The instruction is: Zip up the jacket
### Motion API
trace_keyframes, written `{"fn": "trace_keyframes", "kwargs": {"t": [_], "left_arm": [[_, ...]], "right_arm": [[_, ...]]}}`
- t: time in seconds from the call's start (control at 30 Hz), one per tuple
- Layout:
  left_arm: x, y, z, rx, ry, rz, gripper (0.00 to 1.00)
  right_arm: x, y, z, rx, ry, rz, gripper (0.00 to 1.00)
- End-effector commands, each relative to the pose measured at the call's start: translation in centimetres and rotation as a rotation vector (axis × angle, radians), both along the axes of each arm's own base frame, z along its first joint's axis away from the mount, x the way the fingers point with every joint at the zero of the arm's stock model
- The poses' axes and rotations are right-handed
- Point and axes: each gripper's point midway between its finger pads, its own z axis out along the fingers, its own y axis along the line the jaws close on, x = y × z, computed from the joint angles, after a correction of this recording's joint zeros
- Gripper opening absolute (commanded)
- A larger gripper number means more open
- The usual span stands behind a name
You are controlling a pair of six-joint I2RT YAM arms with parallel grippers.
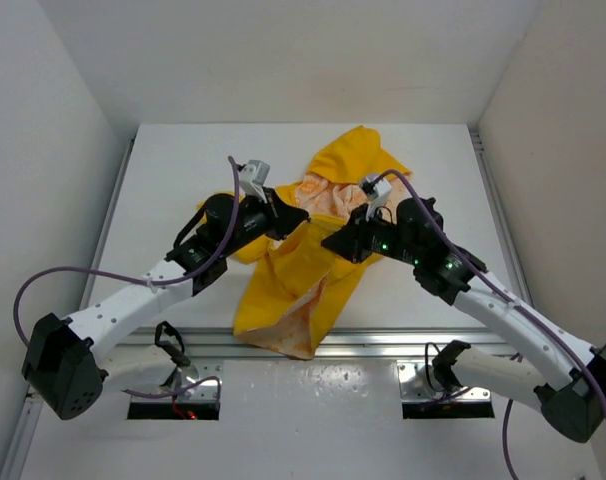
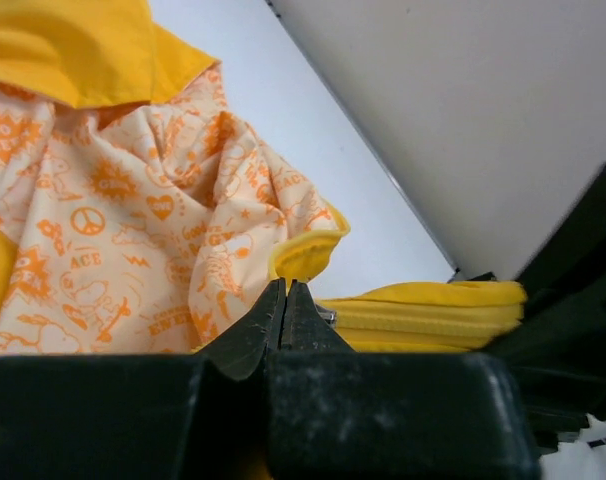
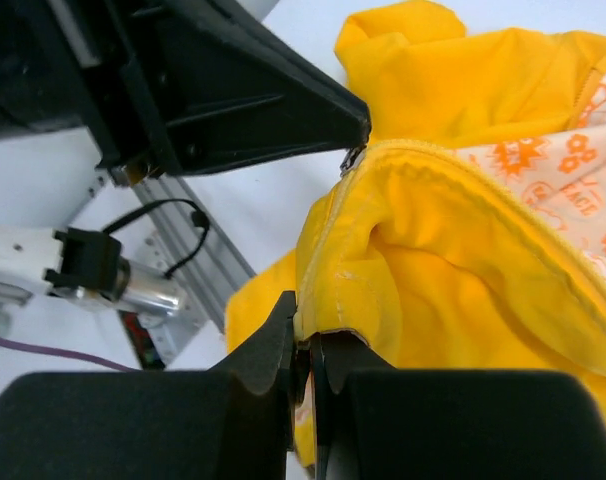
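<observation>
At mid-table, left gripper [image 1: 303, 217] jaws pinch shut on the jacket [image 1: 275, 292] zipper [image 3: 351, 160]; right gripper [image 1: 329, 243] jaws clamp its yellow edge. Bare table [image 1: 163, 180] flanks both.

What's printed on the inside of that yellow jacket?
Orange cartoon prints on white lining, clearest from the left wrist.

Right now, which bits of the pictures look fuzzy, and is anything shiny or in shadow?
Top external view: bright, even light, soft shadows under the arms and the jacket, a little shine on the metal rail. Left wrist view: the left gripper up close is fuzzy, the jacket's orange print sharp. Right wrist view: the right gripper is blurry, the yellow cloth crisp.
</observation>
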Motion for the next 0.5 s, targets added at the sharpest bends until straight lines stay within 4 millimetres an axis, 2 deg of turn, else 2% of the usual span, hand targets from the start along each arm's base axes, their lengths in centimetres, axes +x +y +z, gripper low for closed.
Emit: {"fn": "trace_keyframes", "kwargs": {"t": [0.0, 0.17, 0.2, 0.23, 0.3, 0.33, 0.37, 0.43, 0.47], "left_arm": [[2.7, 2.5, -3.1, 0.073, 0.039, 0.15, 0.0], [4.2, 3.4, -5.6, 0.116, 0.057, 0.186, 0.0], [4.6, 4.1, -5.9, 0.141, 0.039, 0.206, 0.0], [5.0, 4.4, -7.5, 0.179, 0.055, 0.223, 0.0], [6.5, 6.1, -7.7, 0.206, 0.029, 0.266, 0.0], [6.9, 6.7, -8.3, 0.226, 0.025, 0.279, 0.0], [7.9, 7.9, -8.8, 0.249, 0.02, 0.313, 0.0], [9.2, 9.0, -8.6, 0.291, -0.022, 0.336, 0.0], [10.2, 10.2, -8.6, 0.306, -0.023, 0.366, 0.0]], "right_arm": [[-1.6, -0.9, 1.9, -0.007, -0.144, 0.046, 0.0], [-2.7, -2.5, 0.8, -0.091, -0.195, 0.055, 0.0], [-2.8, -3.2, 1.3, -0.098, -0.234, 0.044, 0.0], [-2.8, -4.0, 0.6, -0.142, -0.225, 0.015, 0.0], [-3.0, -5.3, 1.1, -0.163, -0.258, -0.013, 0.0], [-3.3, -6.0, 0.1, -0.212, -0.225, -0.019, 0.0], [-3.1, -6.9, 0.6, -0.227, -0.253, -0.042, 0.0], [-3.4, -8.4, 0.2, -0.259, -0.23, -0.073, 0.0], [-3.3, -8.9, 0.0, -0.283, -0.242, -0.075, 0.0]]}}
